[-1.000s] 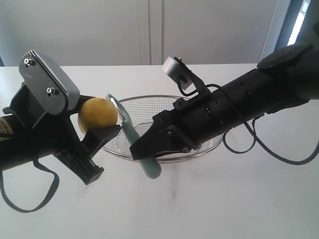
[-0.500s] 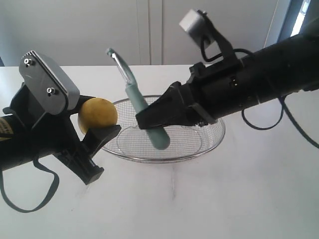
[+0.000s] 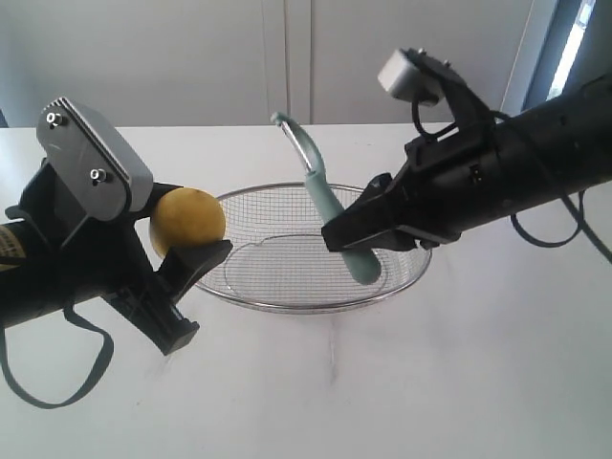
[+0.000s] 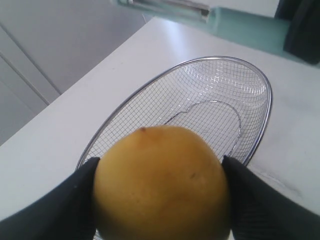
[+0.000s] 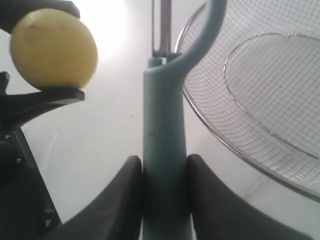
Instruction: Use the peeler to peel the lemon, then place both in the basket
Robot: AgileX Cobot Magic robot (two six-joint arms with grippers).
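Note:
My left gripper (image 3: 188,234) is shut on the yellow lemon (image 3: 188,220), holding it above the table just left of the wire basket (image 3: 402,273). In the left wrist view the lemon (image 4: 161,182) fills the space between both black fingers (image 4: 75,200), with the basket (image 4: 265,100) behind it. My right gripper (image 3: 346,237) is shut on the pale teal handle of the peeler (image 3: 325,196), which stands tilted over the basket with its metal blade up and away from the lemon. The right wrist view shows the peeler (image 5: 164,130) clamped between the fingers (image 5: 125,200), and the lemon (image 5: 53,47) off to one side.
The white table (image 3: 382,382) spreads around the basket. A pale wall with panel seams rises behind it. Black cables hang from both arms near the table surface.
The right gripper carried the peeler up off the lemon's side, then rightward over the basket. The left gripper and lemon stayed still.

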